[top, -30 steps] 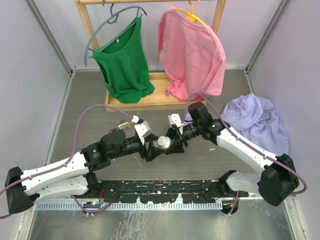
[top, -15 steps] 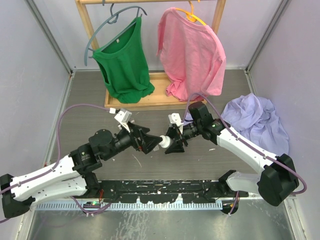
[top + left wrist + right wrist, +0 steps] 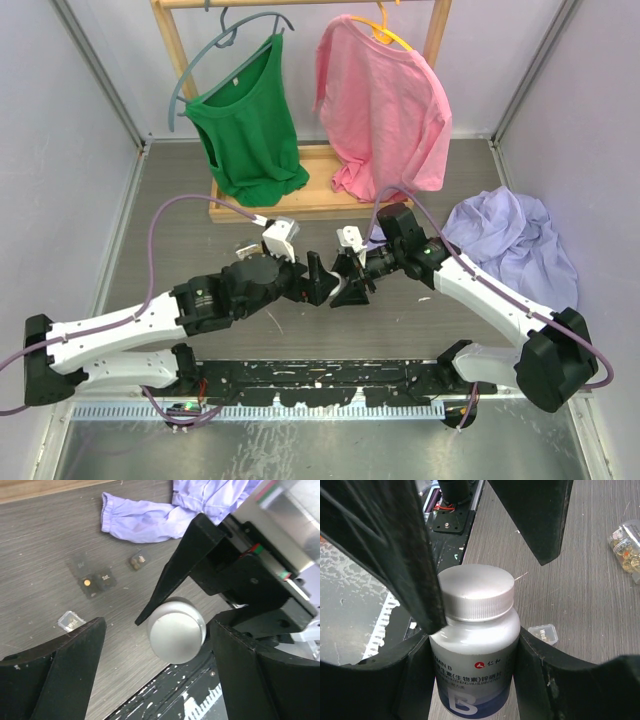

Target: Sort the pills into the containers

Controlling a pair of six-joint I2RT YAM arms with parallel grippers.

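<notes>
Left arm [image 3: 130, 335] and right arm [image 3: 490, 295] angle inward; right hand [image 3: 476, 680] pinches pill bottle [image 3: 475, 630], left hand [image 3: 157, 627] spread, fingers [image 3: 60, 665] straddling its cap [image 3: 176, 635].

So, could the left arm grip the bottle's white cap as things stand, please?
Probably yes: the left gripper is open with a finger on either side of the cap, nothing between, while the right gripper holds the bottle.
</notes>
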